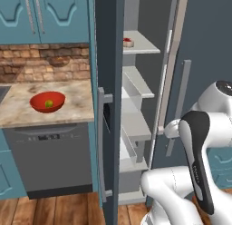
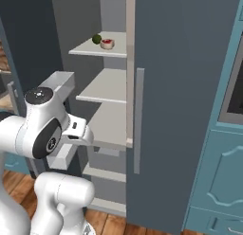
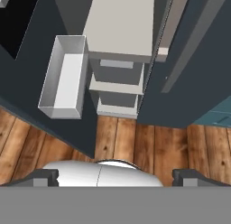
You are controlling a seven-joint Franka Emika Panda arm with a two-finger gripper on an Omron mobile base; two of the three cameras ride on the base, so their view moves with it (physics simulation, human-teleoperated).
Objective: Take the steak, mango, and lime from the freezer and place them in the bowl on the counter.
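The mango, a small yellow-green fruit, already sits in the glossy red bowl on the beige marbled counter, while the flat red steak with its pale rim and the dark green lime lie side by side on the top grey shelf of the tall slate-blue freezer. The gripper hangs low, fingers spread wide and empty, pointing down past the shelves at the wood floor. The reach up looks risky, since the arm could clip the open door's bin or nudge the lime into rolling off; no readable writing anywhere.
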